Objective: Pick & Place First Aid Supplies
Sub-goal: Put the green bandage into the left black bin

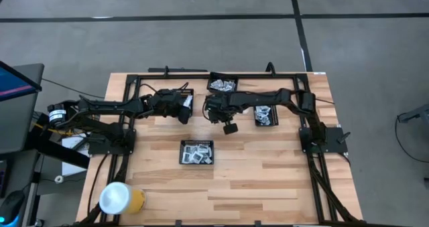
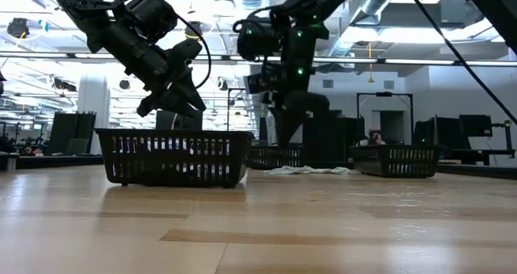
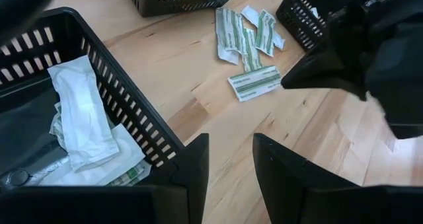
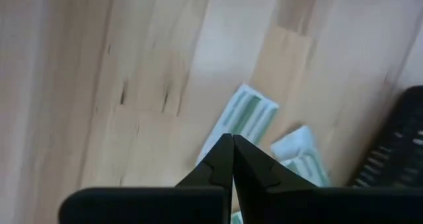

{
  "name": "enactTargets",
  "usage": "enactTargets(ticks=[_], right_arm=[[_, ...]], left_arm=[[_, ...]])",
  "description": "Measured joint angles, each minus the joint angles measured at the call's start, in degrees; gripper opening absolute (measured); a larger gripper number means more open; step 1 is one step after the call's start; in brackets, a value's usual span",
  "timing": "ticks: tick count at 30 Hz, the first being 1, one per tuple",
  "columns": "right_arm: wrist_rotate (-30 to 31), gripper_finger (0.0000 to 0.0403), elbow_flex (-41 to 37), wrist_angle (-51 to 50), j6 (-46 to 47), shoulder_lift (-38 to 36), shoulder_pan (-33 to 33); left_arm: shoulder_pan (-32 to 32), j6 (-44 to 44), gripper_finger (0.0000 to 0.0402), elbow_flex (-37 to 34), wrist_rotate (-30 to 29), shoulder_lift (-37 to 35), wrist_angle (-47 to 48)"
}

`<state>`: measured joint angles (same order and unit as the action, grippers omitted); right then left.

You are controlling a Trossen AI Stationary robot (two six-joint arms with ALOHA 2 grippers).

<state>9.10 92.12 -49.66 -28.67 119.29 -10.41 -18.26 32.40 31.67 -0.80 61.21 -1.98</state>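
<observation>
Wooden surface (image 1: 268, 180), mid-back: right hand (image 4: 232, 139), fingers pressed shut with nothing visibly between them, poised directly over loose green-white strips (image 4: 246, 117) lying flat, long axes slanting away from fingertips; left hand (image 3: 230, 159), part open, farther off beside a tray (image 3: 125, 98).

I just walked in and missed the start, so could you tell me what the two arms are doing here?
The robot is sorting first aid packets on the wooden table with black mesh trays. The right gripper is shut, its tips together right over the green-white strips lying loose on the wood; whether it has pinched one I cannot tell. The left gripper hangs open above the table beside a tray that holds white packets, waiting.
</observation>
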Motion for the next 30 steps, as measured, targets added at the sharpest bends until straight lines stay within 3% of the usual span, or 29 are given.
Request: enactTargets(ticks=[7, 15, 23, 30], right_arm=[[1.6, 0.0019, -0.7, -6.7, -1.4, 0.0, -2.0], [0.9, 0.0109, -1.6, -9.9, -2.3, 0.0, -4.5], [-2.0, 0.0205, -1.6, -9.4, -7.6, 0.0, -2.7], [-2.0, 0.0232, -1.5, -5.1, -10.3, 0.0, -2.0]], left_arm=[[0.0, 0.0, 0.0118, 0.0, 0.0, 0.0, 0.0], [0.0, 0.0, 0.0118, 0.0, 0.0, 0.0, -0.2], [0.0, 0.0, 0.0118, 0.0, 0.0, 0.0, -0.2], [0.0, 0.0, 0.0118, 0.0, 0.0, 0.0, -0.2]])
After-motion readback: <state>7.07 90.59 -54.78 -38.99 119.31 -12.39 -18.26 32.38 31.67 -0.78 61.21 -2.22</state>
